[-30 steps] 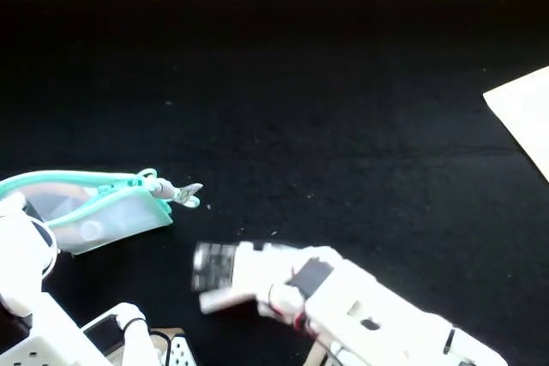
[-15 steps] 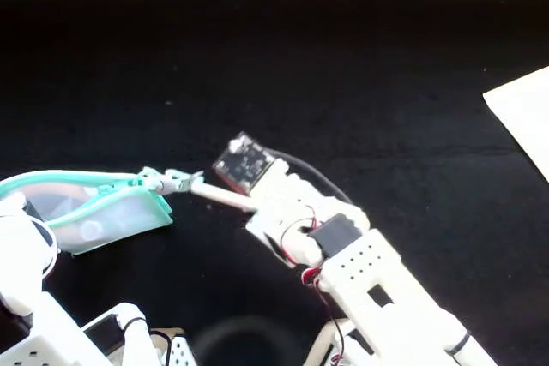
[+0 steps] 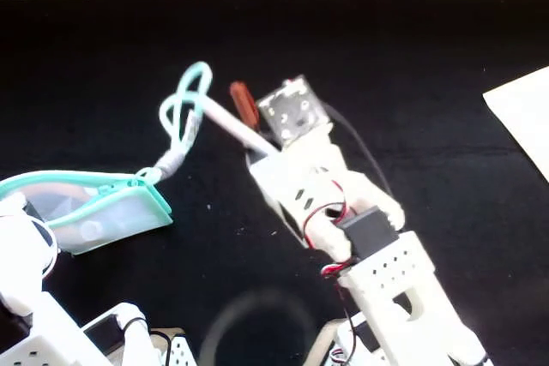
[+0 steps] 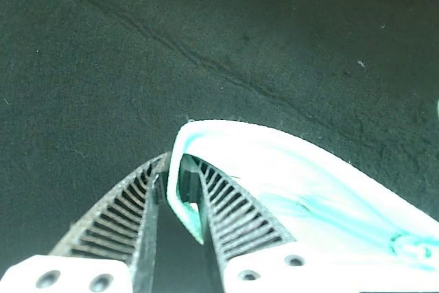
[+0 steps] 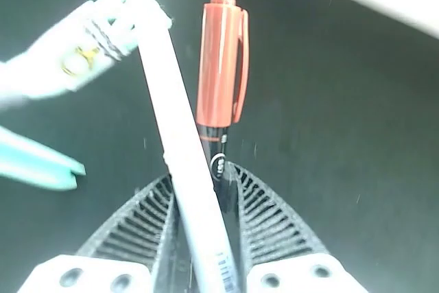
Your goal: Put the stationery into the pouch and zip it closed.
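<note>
Teal-edged pouch (image 3: 103,212) is kept at the table's (image 3: 386,83) left edge, its rim clamped by the left gripper (image 4: 177,169). Toward the middle, a white pen (image 5: 175,135) and red-capped pen (image 5: 219,66) are pinched together by the right gripper (image 5: 199,173), the white pen's tip touching the zip cord (image 5: 62,66).

The high camera is looking steeply down over the black table (image 3: 412,57) from the arms' end, sharing the pouch (image 3: 111,216) with the left wrist camera, which is sitting close behind the left gripper (image 4: 177,169), and seemingly sharing the white pen (image 3: 232,124) and red-capped pen (image 3: 244,102) with the equally close right wrist camera.
</note>
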